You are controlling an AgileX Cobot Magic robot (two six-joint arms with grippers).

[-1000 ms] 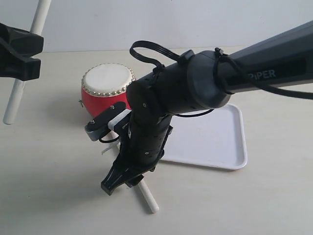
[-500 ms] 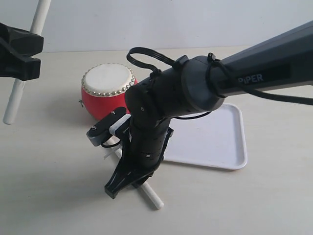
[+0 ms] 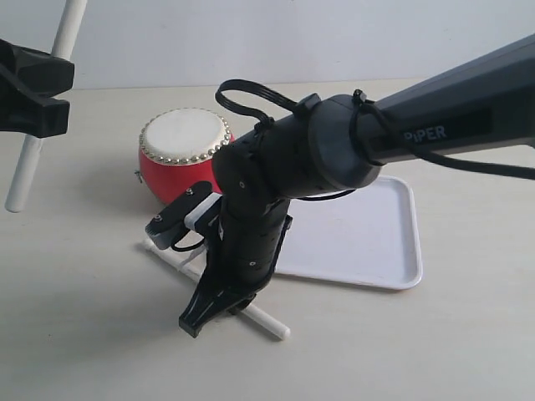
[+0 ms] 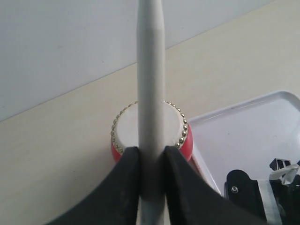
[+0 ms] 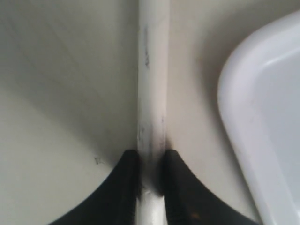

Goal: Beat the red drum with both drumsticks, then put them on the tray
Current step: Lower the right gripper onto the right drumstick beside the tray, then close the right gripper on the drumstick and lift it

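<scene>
Sticks first: your left end effector [image 4: 151, 154] pinches the first drumstick [image 4: 151, 70], which stands steeply upright, well to the left of the red drum [image 3: 171, 180]. Your right end effector [image 5: 151, 157] is down at the bench [image 3: 84, 326] in front of the drum. Its fingers [image 5: 125, 178] are pressed against both sides of the second drumstick [image 5: 152, 70], which lies flat near the tray's corner. The tray [image 3: 368, 238] sits close on the drum's right; you cannot tell whether they touch.

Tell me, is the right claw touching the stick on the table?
Touching: in the right wrist view, the right gripper clamps the drumstick between both fingers.
</scene>
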